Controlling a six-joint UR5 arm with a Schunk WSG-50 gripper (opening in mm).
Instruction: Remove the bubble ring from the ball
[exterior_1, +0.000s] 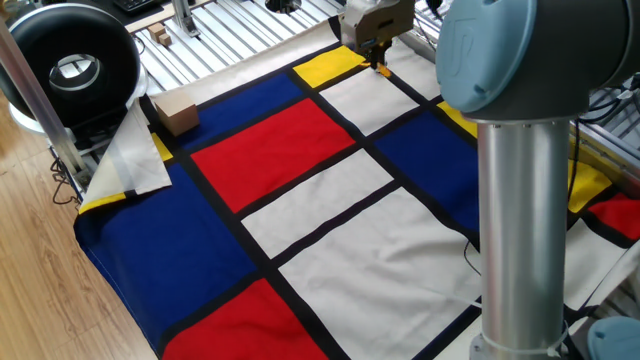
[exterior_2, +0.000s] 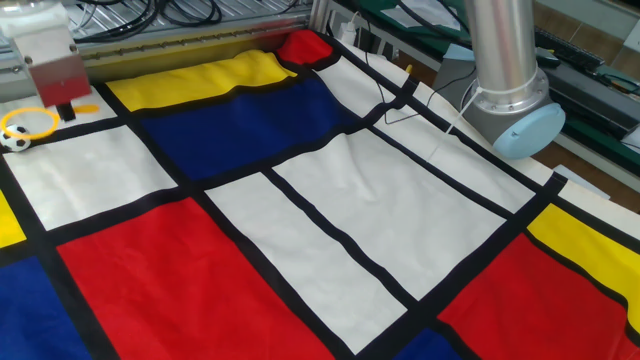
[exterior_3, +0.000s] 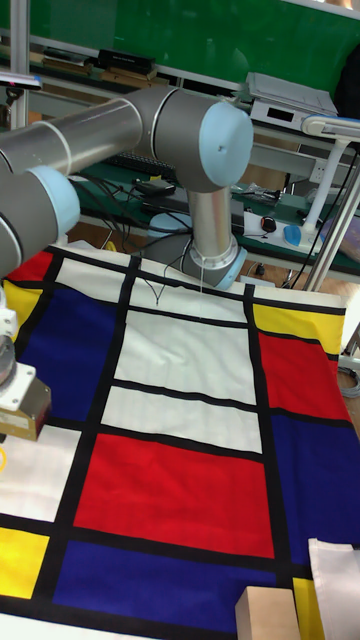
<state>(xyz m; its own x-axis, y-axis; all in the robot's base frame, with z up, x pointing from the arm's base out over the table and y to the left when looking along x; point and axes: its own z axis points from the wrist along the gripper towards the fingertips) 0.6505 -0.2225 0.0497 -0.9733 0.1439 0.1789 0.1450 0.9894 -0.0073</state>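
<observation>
Orange plastic shows just under the gripper (exterior_2: 65, 111), where its dark fingers pinch the short straight handle of the bubble ring (exterior_2: 30, 123), so the jaws are closed on that handle. In the other fixed view the ring's round loop hangs out sideways from the fingers and lies level, above the cloth (exterior_2: 300, 200). The ball (exterior_2: 14, 141) sits on a black stripe of the cloth at the picture's left edge, directly beneath the far rim of the loop; whether the loop touches the ball or only hangs over it cannot be told from this angle, though it seems to rest at the ball's top rather than around it.

In one fixed view the gripper (exterior_1: 378, 52) stands over the junction of a yellow and a white panel, and only a speck of the orange handle shows below it; the ball is hidden there. In the tall fixed view only the pale gripper body (exterior_3: 22, 402) and a bit of the orange ring appear at the left edge, the fingers and the ball cut off.

No readable writing or brand appears on the gripper, the grey arm (exterior_1: 525, 200) or the cloth. A cardboard box (exterior_1: 174, 114) lies near the cloth's far edge, well apart from the gripper.
</observation>
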